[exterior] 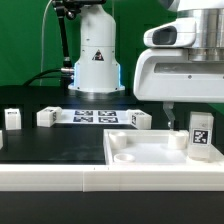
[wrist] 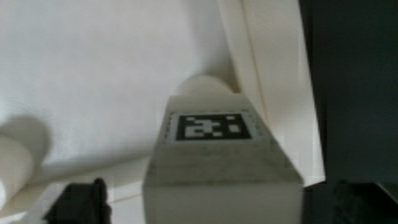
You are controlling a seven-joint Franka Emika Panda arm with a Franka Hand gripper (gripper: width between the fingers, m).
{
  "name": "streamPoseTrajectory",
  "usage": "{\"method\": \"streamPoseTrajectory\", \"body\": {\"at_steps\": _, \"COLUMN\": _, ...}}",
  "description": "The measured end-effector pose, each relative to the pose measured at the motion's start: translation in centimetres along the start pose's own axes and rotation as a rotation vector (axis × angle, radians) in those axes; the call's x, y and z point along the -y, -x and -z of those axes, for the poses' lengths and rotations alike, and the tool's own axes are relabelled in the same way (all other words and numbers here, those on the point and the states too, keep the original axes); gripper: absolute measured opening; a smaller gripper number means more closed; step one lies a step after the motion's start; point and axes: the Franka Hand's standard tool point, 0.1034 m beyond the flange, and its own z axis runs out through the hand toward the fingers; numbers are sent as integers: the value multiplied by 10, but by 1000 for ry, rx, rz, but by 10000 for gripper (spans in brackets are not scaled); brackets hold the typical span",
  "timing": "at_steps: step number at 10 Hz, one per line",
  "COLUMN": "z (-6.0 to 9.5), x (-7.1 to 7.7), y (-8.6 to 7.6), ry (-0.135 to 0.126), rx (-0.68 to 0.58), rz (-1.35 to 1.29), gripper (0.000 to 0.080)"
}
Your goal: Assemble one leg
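Note:
A leg (exterior: 200, 133), a small white block with a black-and-white tag, stands upright at the near corner of the large white panel (exterior: 140, 152), at the exterior view's right. My gripper (wrist: 217, 205) is straddling it from above, jaws open. In the wrist view the leg (wrist: 214, 130) stands in the space between the dark fingers (wrist: 80, 203). A gap shows at each finger. In the exterior view one finger (exterior: 172, 117) hangs just beside the leg. The other finger is hidden.
Three more legs (exterior: 12, 119), (exterior: 46, 117), (exterior: 138, 119) lie on the black table behind the panel. The marker board (exterior: 95, 116) lies between them. The robot base (exterior: 95, 60) stands at the back. A small white stub (exterior: 177, 140) rises on the panel next to the leg.

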Motion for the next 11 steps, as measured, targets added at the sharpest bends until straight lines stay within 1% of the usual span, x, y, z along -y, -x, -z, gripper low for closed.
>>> {"method": "streamPoseTrajectory", "body": {"at_steps": 2, "z": 0, "x": 0, "y": 0, "ry": 0, "rx": 0, "rz": 0, "gripper": 286}}
{"method": "streamPoseTrajectory", "body": {"at_steps": 7, "z": 0, "x": 0, "y": 0, "ry": -1, "rx": 0, "rz": -29, "gripper": 290}}
{"method": "streamPoseTrajectory", "body": {"at_steps": 11, "z": 0, "x": -1, "y": 0, "ry": 6, "rx": -3, "rz": -416, "gripper": 290}}
